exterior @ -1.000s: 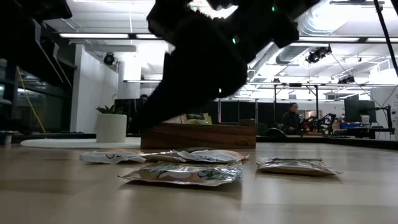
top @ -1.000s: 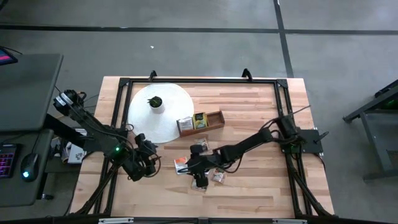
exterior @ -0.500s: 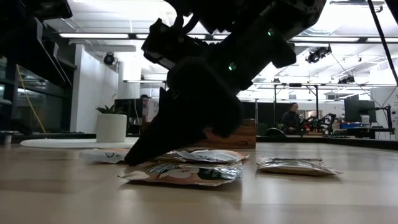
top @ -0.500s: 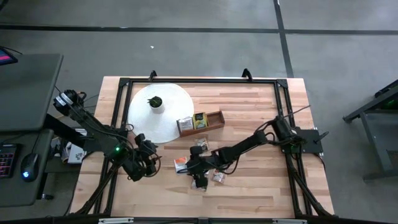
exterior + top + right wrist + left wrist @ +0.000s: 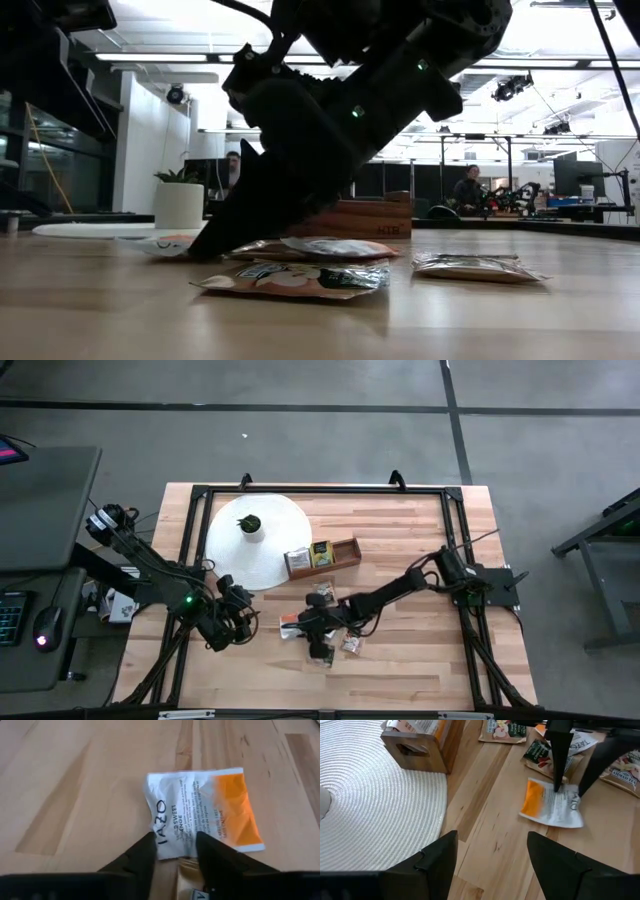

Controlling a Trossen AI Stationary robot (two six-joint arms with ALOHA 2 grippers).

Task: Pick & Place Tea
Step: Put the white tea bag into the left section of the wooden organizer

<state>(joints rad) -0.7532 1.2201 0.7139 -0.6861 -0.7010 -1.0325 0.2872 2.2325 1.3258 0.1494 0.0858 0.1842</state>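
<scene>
An orange-and-white tea sachet [image 5: 200,815] lies flat on the wooden table [image 5: 420,530], left of several other sachets [image 5: 295,278]. My right gripper [image 5: 175,845] has come down slanting onto its white end, the fingers narrowed with that end between them. In the left wrist view the same sachet [image 5: 547,805] shows under the right arm's two dark fingers. My left gripper [image 5: 490,850] hangs open above the table by the white disc [image 5: 258,540], holding nothing. The brown wooden box [image 5: 322,555] stands behind the sachets. My right gripper has the sachet's white end [image 5: 172,832] between its two fingertips, one finger [image 5: 145,852] at the side edge, the other [image 5: 212,852] on top of the wrapper. The fingers slant down from the table's right. The sachet lies on the table, slightly wrinkled between them.
Loose sachets [image 5: 350,644] [image 5: 475,266] lie near the right gripper [image 5: 320,596]. The box [image 5: 420,745] holds a few sachets and touches the disc's edge. A small potted plant [image 5: 250,525] stands on the disc. Bare wood lies along the near edge.
My right gripper has gone down and a little toward the table's left, onto the orange-and-white sachet, rolling slightly as it went. The sachet has stayed on the table.
</scene>
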